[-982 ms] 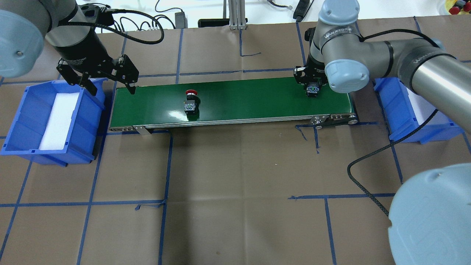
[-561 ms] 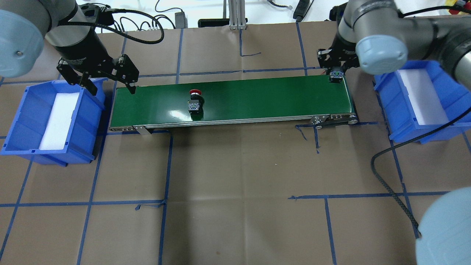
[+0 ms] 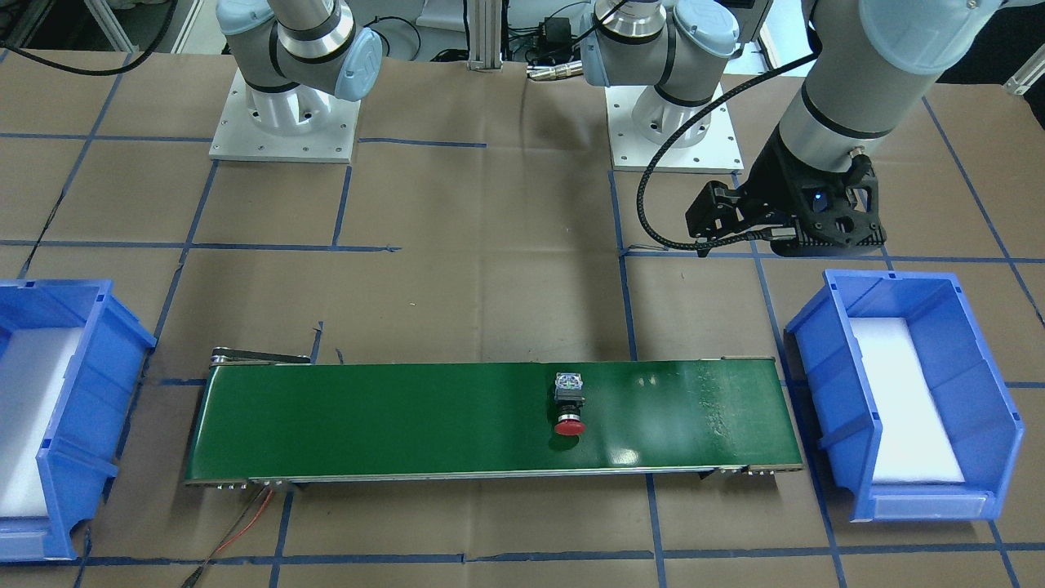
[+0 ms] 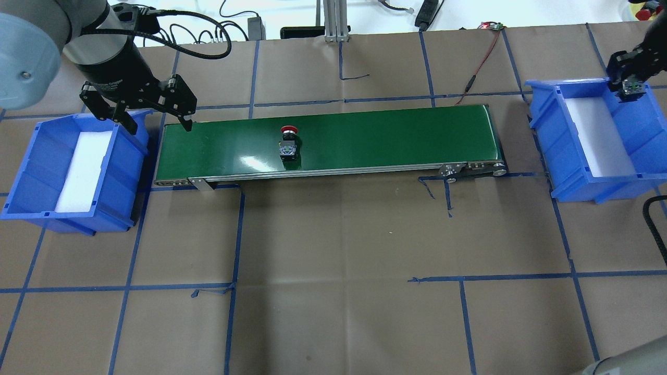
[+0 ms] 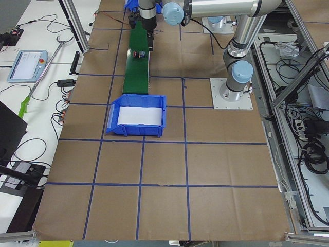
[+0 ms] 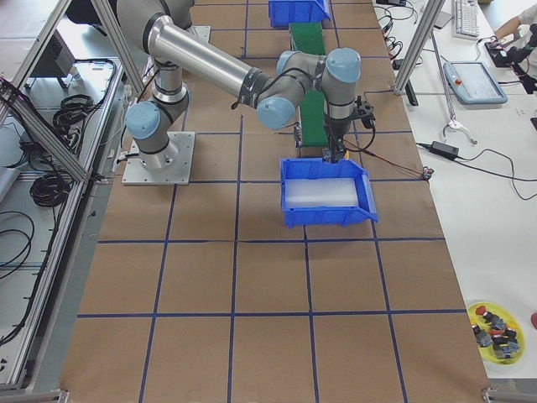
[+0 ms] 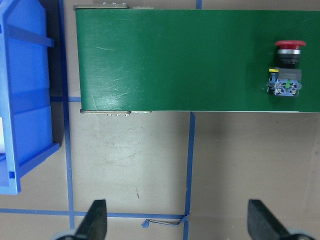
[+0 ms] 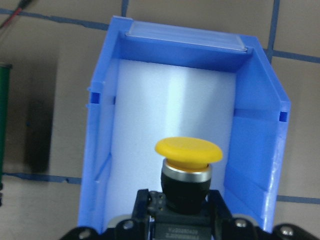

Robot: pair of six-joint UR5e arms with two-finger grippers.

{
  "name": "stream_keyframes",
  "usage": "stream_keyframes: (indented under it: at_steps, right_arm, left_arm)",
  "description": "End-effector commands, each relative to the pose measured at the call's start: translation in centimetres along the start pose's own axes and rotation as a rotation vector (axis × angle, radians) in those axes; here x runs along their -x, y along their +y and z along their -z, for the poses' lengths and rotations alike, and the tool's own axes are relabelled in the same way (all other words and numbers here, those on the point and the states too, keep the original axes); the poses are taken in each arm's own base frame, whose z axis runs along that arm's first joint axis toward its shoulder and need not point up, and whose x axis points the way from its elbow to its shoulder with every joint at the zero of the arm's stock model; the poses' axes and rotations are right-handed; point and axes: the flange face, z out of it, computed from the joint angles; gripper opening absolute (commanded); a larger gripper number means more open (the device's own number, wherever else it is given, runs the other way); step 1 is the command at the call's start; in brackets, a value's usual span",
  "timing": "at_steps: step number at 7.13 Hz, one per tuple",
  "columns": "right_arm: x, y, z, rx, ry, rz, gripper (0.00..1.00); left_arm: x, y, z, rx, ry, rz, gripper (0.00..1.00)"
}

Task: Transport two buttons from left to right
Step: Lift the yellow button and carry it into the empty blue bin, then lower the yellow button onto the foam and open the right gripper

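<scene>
Above the right bin [image 8: 100, 150], right fingers [image 8: 144, 201] are pinching the yellow button [image 8: 188, 150], cap pointing sideways; left fingers [image 7: 96, 220] are hanging spread.

We see a green conveyor belt [image 4: 375, 136] lying across brown paper [image 4: 338, 250] that is marked into squares by blue tape [image 4: 125, 287]. One blue bin [image 4: 31, 172] stands just off one end of the belt and another bin [image 4: 649, 140] just off the opposite end. Each holds a white foam pad [image 4: 83, 172]. A thin red wire [image 4: 483, 52] runs from the belt's far corner. A touch-screen pendant [image 5: 26, 66] lies on the side bench
</scene>
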Motion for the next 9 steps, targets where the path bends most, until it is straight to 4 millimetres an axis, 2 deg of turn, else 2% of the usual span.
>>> stream_keyframes:
  at_steps: [1,2,4,8,9]
  right_arm:
    - [-1.3,3.3,-5.4,-0.035,0.032,0.021,0.03]
    - [-0.4,4.5,-7.7,-0.028,0.029,0.037,0.03]
    - [-1.0,6.9,-10.8,0.009,-0.02,0.041,0.03]
    - [-0.7,7.7,-15.4,0.072,-0.082,0.066,0.03]
    - [-0.4,8.1,-15.7,0.081,-0.091,0.065,0.04]
  left_arm:
    - [-0.1,0.0,0.2,-0.004,0.0,0.0,1.0]
    - [-0.1,-0.1,0.0,-0.001,-0.002,0.0,1.0]
    - [-0.2,0.0,0.1,-0.002,0.0,-0.002,1.0]
    - [-0.1,-0.1,0.4,-0.008,-0.001,-0.002,1.0]
    - [-0.1,-0.1,0.5,-0.011,-0.001,-0.002,1.0]
